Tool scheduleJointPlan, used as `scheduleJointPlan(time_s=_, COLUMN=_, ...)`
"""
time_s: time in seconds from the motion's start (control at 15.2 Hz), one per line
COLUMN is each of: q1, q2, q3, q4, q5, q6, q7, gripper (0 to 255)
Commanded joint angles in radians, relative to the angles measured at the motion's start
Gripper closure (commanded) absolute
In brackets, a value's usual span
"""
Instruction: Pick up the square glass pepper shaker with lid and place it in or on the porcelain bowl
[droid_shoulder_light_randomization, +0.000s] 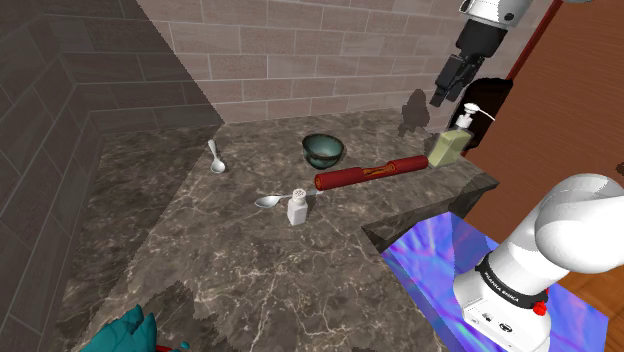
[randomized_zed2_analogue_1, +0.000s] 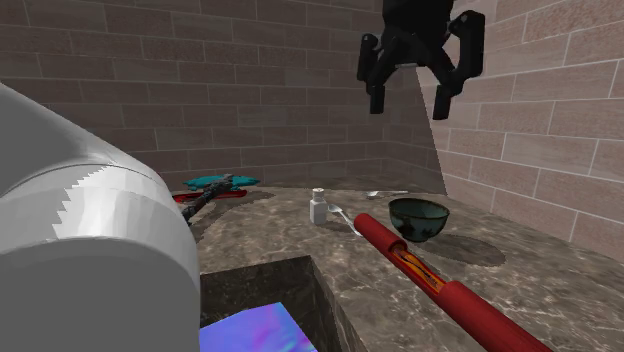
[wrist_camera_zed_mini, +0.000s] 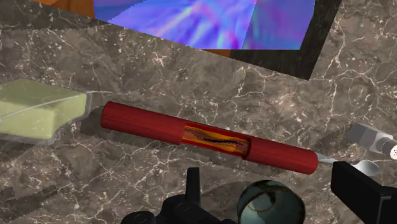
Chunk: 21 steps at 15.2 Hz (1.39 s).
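the claw (randomized_zed2_analogue_1: 410, 104) hangs high over the bench (droid_shoulder_light_randomization: 200, 260), fingers spread wide with nothing between them. the white pepper shaker (droid_shoulder_light_randomization: 297, 207) stands upright on the bench, far below the claw and well off to one side, just beside a spoon (droid_shoulder_light_randomization: 268, 201). the dark green bowl (droid_shoulder_light_randomization: 323, 150) sits closer under the claw, near a red roller (droid_shoulder_light_randomization: 370, 175).
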<state>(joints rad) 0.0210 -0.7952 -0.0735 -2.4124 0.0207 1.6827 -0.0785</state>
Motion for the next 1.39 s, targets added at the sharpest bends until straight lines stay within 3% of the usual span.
scheduleJointPlan(time_s=0.0, q1=0.0, q2=0.0, q3=0.0, q4=0.0, q5=0.0, q6=0.0, q7=0.0, gripper=0)
scheduleJointPlan(time_s=0.79, q1=0.104, q2=0.189, q3=0.245, q4=-0.045, q5=0.092, q6=0.243, q7=0.207, gripper=0)
scheduleJointPlan(time_s=1.32, q1=0.142, q2=0.406, q3=0.408, q4=0.019, q5=0.084, q6=0.396, q7=0.36, gripper=0)
